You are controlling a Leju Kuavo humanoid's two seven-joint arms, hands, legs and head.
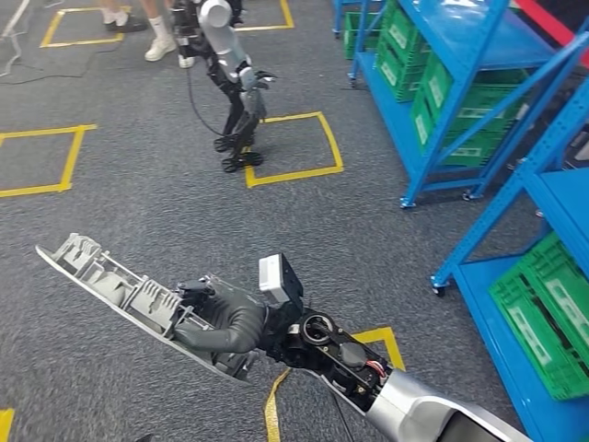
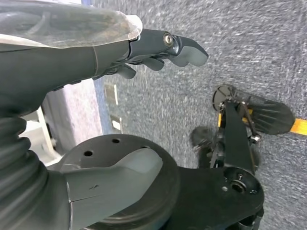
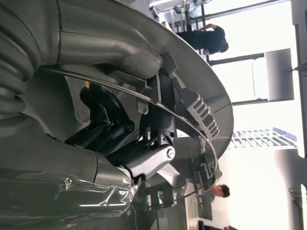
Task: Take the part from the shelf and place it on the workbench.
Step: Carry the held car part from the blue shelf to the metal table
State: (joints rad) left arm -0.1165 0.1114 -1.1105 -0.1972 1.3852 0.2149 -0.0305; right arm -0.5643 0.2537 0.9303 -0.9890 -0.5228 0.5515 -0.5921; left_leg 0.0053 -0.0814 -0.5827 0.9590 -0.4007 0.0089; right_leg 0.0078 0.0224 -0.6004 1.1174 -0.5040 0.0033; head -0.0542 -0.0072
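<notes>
Right robot hand (image 1: 229,322) reaches in from five o'clock and grasps the long grey part (image 1: 132,299) near its end, carrying it level above the carpet (image 1: 139,184), the far tip pointing to nine o'clock. Left robot hand (image 2: 159,48) hangs over the floor, fingers extended and apart, holding nothing. Farther off, blue shelves (image 1: 472,55) with green crates (image 1: 542,313) stand at two o'clock, another robot (image 1: 233,78) at twelve.

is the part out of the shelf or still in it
Out of the shelf. The right hand grips the long grey part above the carpet, well apart from the blue shelves.
</notes>
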